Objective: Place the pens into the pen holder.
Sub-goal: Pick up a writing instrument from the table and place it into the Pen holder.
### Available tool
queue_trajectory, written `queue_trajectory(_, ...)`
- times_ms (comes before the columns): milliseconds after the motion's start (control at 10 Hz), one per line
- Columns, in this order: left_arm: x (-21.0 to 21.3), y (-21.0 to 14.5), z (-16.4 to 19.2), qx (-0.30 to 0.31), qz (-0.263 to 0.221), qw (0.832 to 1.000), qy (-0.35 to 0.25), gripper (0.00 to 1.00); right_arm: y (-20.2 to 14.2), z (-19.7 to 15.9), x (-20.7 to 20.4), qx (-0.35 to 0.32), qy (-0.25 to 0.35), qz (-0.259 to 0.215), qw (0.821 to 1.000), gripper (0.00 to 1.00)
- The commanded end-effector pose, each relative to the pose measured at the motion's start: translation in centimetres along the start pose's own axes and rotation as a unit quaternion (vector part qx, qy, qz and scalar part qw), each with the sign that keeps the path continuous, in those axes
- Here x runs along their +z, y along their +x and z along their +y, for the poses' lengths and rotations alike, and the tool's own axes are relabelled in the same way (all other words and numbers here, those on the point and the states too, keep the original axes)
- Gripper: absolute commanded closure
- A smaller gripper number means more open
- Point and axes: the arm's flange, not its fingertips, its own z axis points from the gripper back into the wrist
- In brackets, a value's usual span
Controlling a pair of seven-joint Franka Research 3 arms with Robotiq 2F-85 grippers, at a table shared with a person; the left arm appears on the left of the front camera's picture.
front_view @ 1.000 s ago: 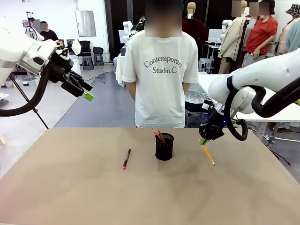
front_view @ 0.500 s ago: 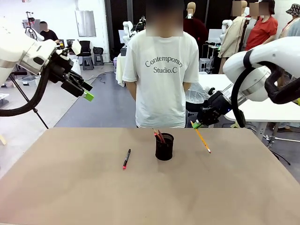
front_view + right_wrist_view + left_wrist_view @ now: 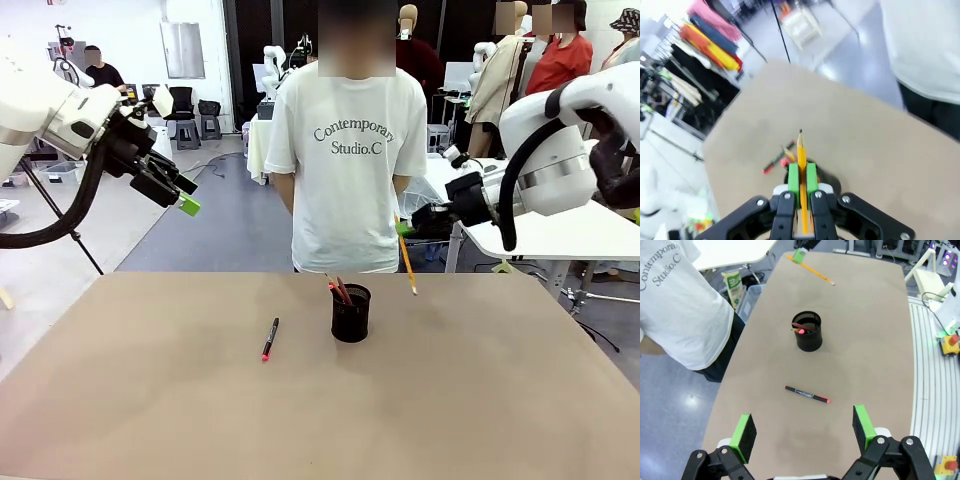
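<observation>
Pencil (image 3: pixel 801 155) yellow-orange, between the right fingers (image 3: pixel 793 181) — black, green pads. Ahead of those fingers: pen holder (image 3: pixel 351 315) black mesh; pen (image 3: pixel 270 339) black, red end. Table (image 3: pixel 150 400) plain tan.

Pencil (image 3: pixel 409 264) hangs from my right gripper (image 3: pixel 403 229) over the table (image 3: pixel 150 420); below the gripper and to its left stands the pen holder (image 3: pixel 351 313), the loose pen (image 3: pixel 270 339) lying farther left.

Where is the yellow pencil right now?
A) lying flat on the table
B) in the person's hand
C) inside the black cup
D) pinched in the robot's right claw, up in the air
D: the right claw is shut on the yellow pencil, holding it in the air off to one side of the pen holder.
</observation>
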Motion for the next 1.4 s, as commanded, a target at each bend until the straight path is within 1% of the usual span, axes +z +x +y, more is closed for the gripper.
queue_trajectory(0,0.2,0.1,-0.1,0.003,0.003,1.0,0.003,0.0,-1.3,0.7,-0.3,0.036,0.025,-0.09,0.995,1.0)
queue_trajectory(100,0.2,0.1,-0.1,0.003,0.003,1.0,0.003,0.0,-1.5,0.6,-0.3,0.048,0.036,-0.104,0.993,1.0)
queue_trajectory(200,0.2,0.1,-0.1,0.003,0.003,1.0,0.003,0.0,-1.3,0.6,-0.1,0.043,0.043,-0.077,0.995,1.0)
queue_trajectory(300,0.2,0.1,-0.1,0.003,0.003,1.0,0.003,0.0,0.2,0.4,-0.2,0.018,0.019,-0.083,0.996,1.0)
queue_trajectory(700,0.2,0.1,-0.1,0.003,0.003,1.0,0.003,0.0,-0.2,0.1,0.0,0.026,0.026,-0.087,0.996,1.0)
queue_trajectory(800,0.2,0.1,-0.1,0.003,0.003,1.0,0.003,0.0,-0.2,0.6,-0.5,0.053,0.047,-0.137,0.988,1.0)
queue_trajectory(900,0.2,0.1,-0.1,0.003,0.003,1.0,0.003,0.0,-0.4,1.5,-0.7,0.091,0.073,-0.146,0.982,1.0)
queue_trajectory(1000,0.2,0.1,-0.1,0.003,0.003,1.0,0.003,0.0,-0.8,2.1,-1.1,0.132,0.097,-0.138,0.977,1.0)
queue_trajectory(1100,0.2,0.1,-0.1,0.003,0.003,1.0,0.003,0.0,-1.4,2.9,-1.5,0.167,0.115,-0.14,0.969,1.0)
queue_trajectory(1200,0.2,0.1,-0.1,0.003,0.003,1.0,0.003,0.0,-2.0,3.5,-2.1,0.196,0.125,-0.151,0.961,1.0)
queue_trajectory(1300,0.2,0.1,-0.1,0.003,0.003,1.0,0.003,0.0,-2.6,4.3,-3.0,0.22,0.149,-0.189,0.945,1.0)
